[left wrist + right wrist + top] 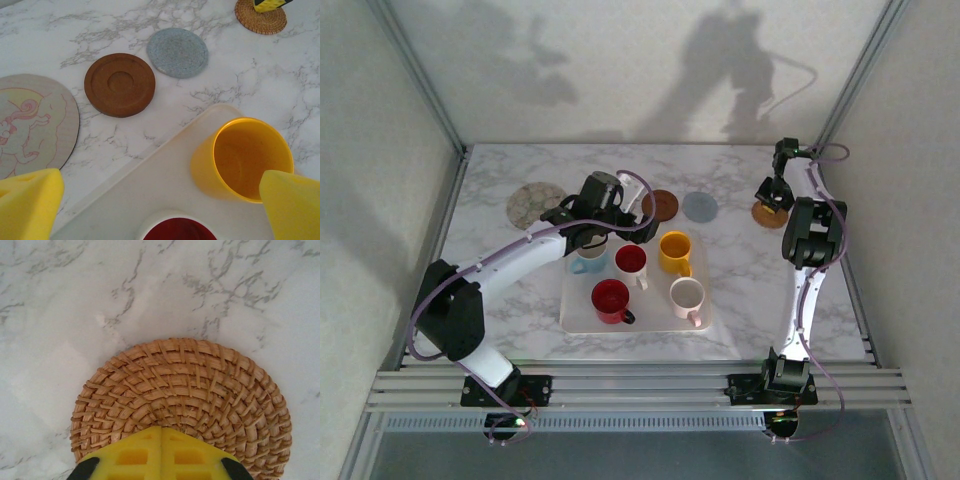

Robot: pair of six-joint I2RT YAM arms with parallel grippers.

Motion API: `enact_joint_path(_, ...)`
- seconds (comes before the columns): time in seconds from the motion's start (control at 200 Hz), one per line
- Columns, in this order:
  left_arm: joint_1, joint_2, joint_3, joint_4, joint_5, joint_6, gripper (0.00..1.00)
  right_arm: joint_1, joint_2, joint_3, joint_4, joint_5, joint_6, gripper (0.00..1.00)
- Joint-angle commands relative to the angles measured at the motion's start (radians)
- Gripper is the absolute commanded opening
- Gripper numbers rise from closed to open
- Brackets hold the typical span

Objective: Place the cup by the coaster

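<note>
Left arm (515, 258) and right arm (800, 300) are showing white tubular links between black joint housings, with lilac cables (412, 330) looping alongside. Left pincer (160, 210) and right pincer (161, 450) are wearing yellow fingers (132, 457) with square recesses.

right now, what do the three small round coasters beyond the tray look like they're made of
Brown coaster: probably wood, matte, with a turned circular recess.
Grey coaster: speckled, grainy surface, perhaps stone or felt; cannot tell which.
Woven coaster: rattan or straw, coiled strands bound in rings.
</note>
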Motion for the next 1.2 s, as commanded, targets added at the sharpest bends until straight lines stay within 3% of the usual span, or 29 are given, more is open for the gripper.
enact_joint_path(0.0, 0.009, -0.018, -0.018, -0.013, -0.021, 0.002, 1.0, 0.013, 0.028, -0.007, -0.047, -0.088, -0.022, 0.0)
enact_joint_path(0.441, 0.009, -0.028, -0.03, -0.012, -0.026, -0.002, 1.0, 0.063, 0.057, 0.018, -0.056, -0.164, -0.034, 0.0)
enact_joint_path(1.196, 0.009, -0.011, -0.03, 0.005, -0.015, -0.004, 1.0, 0.099, 0.122, 0.1, -0.081, -0.192, -0.032, 0.0)
